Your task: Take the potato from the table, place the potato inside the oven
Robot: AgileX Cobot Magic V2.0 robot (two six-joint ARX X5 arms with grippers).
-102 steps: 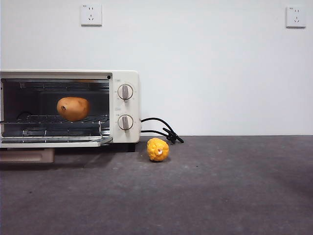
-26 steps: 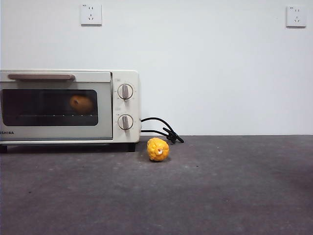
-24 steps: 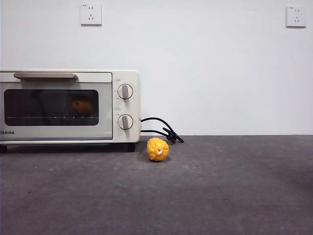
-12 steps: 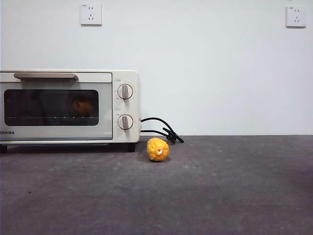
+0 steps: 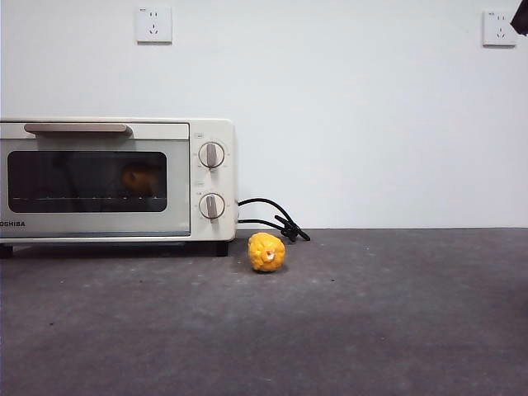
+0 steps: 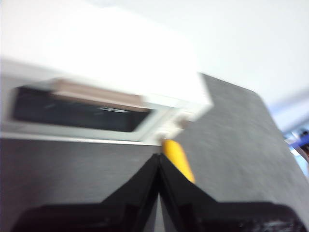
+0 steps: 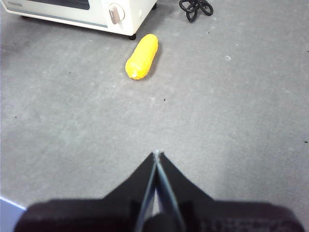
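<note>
The potato (image 5: 139,177) shows dimly as an orange-brown lump behind the dark glass door of the cream-white oven (image 5: 210,177), whose door is closed. In the blurred left wrist view, my left gripper (image 6: 158,157) is shut and empty above the table, in front of the oven (image 6: 120,53) and its bar handle (image 6: 96,94). Well back from the oven, my right gripper (image 7: 155,154) hangs shut and empty over the grey table (image 7: 231,111). The oven's knob corner (image 7: 116,13) lies far ahead of it.
A bumpy yellow cob (image 5: 266,252) lies on the table just right of the oven; it is also seen as an elongated yellow cob (image 7: 142,56) and a yellow blur (image 6: 178,157). The black cord (image 5: 276,221) coils behind it. An arm's black tip (image 5: 520,18) shows at the top right corner.
The oven door, open 4.2 s ago with the potato on the rack, has swung closed and settled flush. A black arm tip has appeared at the top right corner.
</note>
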